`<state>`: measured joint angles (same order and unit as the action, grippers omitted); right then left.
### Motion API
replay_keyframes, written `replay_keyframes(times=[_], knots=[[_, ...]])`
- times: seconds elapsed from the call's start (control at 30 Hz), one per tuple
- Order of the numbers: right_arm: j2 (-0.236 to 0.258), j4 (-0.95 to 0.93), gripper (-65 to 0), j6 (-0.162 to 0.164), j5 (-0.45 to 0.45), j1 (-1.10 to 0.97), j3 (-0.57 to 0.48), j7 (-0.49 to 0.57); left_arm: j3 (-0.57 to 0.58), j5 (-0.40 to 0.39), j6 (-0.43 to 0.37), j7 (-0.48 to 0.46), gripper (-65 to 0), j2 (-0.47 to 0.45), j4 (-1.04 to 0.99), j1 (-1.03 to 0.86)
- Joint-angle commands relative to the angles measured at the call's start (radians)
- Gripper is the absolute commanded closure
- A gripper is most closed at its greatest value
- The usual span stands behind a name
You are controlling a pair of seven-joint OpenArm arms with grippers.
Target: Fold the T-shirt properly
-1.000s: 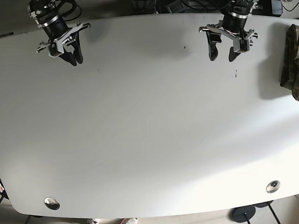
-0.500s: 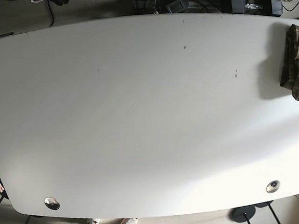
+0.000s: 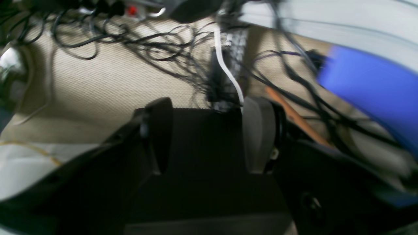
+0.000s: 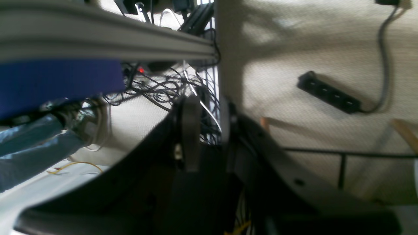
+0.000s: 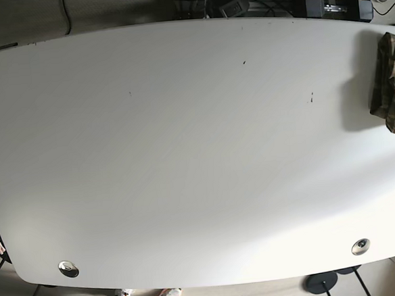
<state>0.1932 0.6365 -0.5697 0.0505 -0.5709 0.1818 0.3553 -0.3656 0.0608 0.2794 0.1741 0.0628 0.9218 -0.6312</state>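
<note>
The T-shirt (image 5: 391, 83) is a camouflage bundle lying at the table's far right edge, partly cut off by the frame. Neither arm shows in the base view. In the left wrist view my left gripper (image 3: 207, 137) is open, its dark fingers (image 3: 258, 133) wide apart with nothing between them, facing the carpet and cables behind the table. My right gripper (image 4: 209, 133) holds nothing; only a narrow gap separates its fingers (image 4: 191, 130), and it faces the floor beside the table frame.
The white table (image 5: 184, 155) fills the base view, with two metal grommets (image 5: 68, 268) near its front edge. Behind it are tangled cables (image 3: 147, 49), a power strip (image 4: 329, 93), an aluminium rail (image 4: 98, 42) and blue padding (image 3: 369, 88).
Both arms stood over the table's back edge one second ago. They have pulled back out of the base view. The T-shirt has not moved.
</note>
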Motion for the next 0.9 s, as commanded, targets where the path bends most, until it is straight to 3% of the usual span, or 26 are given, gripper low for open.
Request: replay_keyframes(times=[0.03,0.1,0.13,0.17,0.2,0.27,0.4,0.47,0.6,0.73,0.9], knots=[[0.013,-0.062,-10.8,-0.011,-0.01,0.032,0.003,0.015,-0.002,0.004,-0.013,-0.006,-30.7,-0.027,-0.103,0.05],[0.009,-0.105,-10.8,-0.009,-0.038,0.075,0.003,0.015,-0.002,0.004,-0.015,-0.008,-30.7,-0.051,-0.217,0.113],[0.005,-0.116,-10.8,0.018,-0.062,0.093,0.003,0.014,-0.002,0.004,-0.029,-0.012,-30.6,-0.057,-0.269,0.156],[0.002,-0.117,-10.8,0.076,-0.094,0.107,0.003,0.012,0.003,0.006,-0.07,-0.031,-30.6,-0.074,-0.317,0.193],[-0.008,-0.117,-10.8,0.109,-0.119,0.11,0.003,0.011,0.003,0.007,-0.095,-0.051,-30.6,-0.08,-0.356,0.212],[-0.028,-0.119,-10.8,0.152,-0.182,0.139,0.003,0.008,0.004,0.007,-0.13,-0.109,-30.6,-0.09,-0.458,0.251],[-0.045,-0.169,-11.3,0.198,-0.215,0.199,0.003,-0.028,0.012,0.009,-0.136,-0.149,-30.6,-0.114,-0.614,0.359],[-0.045,-0.257,-11.3,0.201,-0.215,0.266,0.003,-0.051,0.053,0.006,-0.141,-0.153,-30.6,-0.116,-0.653,0.383],[-0.044,-0.37,-11.4,0.202,-0.215,0.355,0.003,-0.052,0.06,0.009,-0.259,-0.155,-30.6,-0.111,-0.642,0.4],[-0.044,-0.378,-11.6,0.247,-0.217,0.377,0.002,-0.054,0.13,0.006,-0.263,-0.155,-30.6,-0.114,-0.651,0.428],[-0.044,-0.373,-11.6,0.25,-0.217,0.378,0.002,-0.054,0.132,0.001,-0.263,-0.152,-30.6,-0.11,-0.654,0.452]])
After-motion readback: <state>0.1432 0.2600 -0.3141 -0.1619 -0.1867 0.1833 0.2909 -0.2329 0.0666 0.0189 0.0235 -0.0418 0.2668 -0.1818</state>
